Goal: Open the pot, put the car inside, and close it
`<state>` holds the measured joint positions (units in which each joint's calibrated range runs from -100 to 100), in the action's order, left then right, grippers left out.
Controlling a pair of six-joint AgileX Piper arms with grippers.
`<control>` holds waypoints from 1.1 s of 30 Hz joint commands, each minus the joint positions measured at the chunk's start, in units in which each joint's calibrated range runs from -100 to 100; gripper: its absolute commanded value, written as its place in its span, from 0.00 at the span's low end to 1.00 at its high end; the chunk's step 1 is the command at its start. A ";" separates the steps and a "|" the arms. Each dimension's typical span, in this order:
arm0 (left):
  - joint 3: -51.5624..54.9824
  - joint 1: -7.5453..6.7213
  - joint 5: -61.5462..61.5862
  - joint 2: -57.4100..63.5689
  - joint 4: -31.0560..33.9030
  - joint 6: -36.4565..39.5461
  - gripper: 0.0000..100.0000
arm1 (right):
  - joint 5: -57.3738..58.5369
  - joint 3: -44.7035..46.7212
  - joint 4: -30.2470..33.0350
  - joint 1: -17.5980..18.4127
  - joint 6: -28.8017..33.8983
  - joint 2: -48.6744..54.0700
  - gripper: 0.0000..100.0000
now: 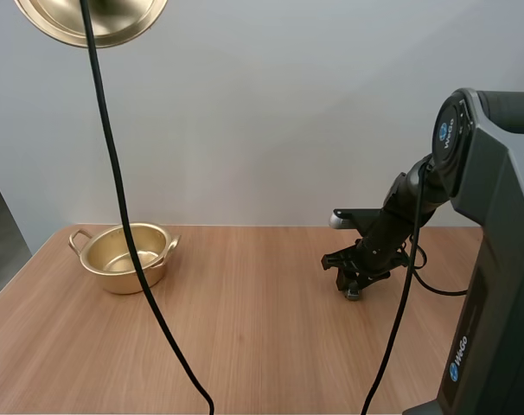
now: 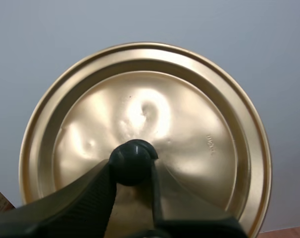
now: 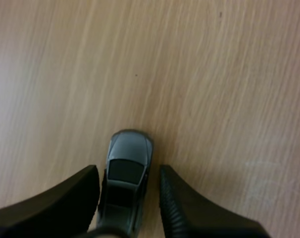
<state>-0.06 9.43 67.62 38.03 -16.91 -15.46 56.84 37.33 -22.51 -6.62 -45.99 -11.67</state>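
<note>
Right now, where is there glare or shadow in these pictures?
Left wrist view: a bright glare patch on the lid, above the knob that the left gripper pinches. Right wrist view: a soft shadow on the table beside the car, between the right gripper's open fingers. High view: the pot shines inside.

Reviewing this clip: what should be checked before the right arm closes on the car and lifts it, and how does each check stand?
1. Pot open: ok. The pot stands on the table without its lid.
2. Lid secured: ok. The left gripper pinches the knob of the lid between its jaws, held high.
3. Car lined up: ok. The right gripper has its jaws apart, one on each side of the car.
4. Car gripped: not ok. It rests on the table, not yet pinched.
5. Pot interior free: ok as far as it shows; the near wall hides part of the bottom.
</note>
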 commanded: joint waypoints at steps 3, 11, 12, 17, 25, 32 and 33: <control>0.00 0.05 -0.07 -0.03 0.00 0.05 0.00 | -0.45 0.36 0.43 0.03 0.07 -1.11 0.37; 0.00 0.05 -0.06 0.08 0.00 0.05 0.00 | -0.62 0.36 -4.50 0.03 -4.77 4.01 0.00; 0.00 0.05 -0.06 0.20 0.00 0.05 0.00 | -0.62 0.36 -7.46 0.10 -6.81 6.12 0.00; 0.00 0.05 0.10 1.53 -2.52 0.05 0.00 | 8.44 -5.59 -16.68 2.21 -10.61 16.24 0.00; 0.00 0.05 3.62 5.14 -6.86 0.89 0.00 | 17.85 -17.92 -20.83 12.20 -10.38 23.05 0.00; 0.00 0.05 2.88 10.07 -7.72 0.89 0.00 | 10.99 -23.39 -20.98 22.05 -10.29 21.76 0.00; 0.00 0.05 2.21 10.92 -8.23 0.89 0.00 | 9.08 -23.68 -20.87 23.23 -10.29 21.10 0.00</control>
<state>-0.06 9.43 70.39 48.08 -24.66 -14.62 69.08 13.79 -43.52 11.31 -56.31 9.92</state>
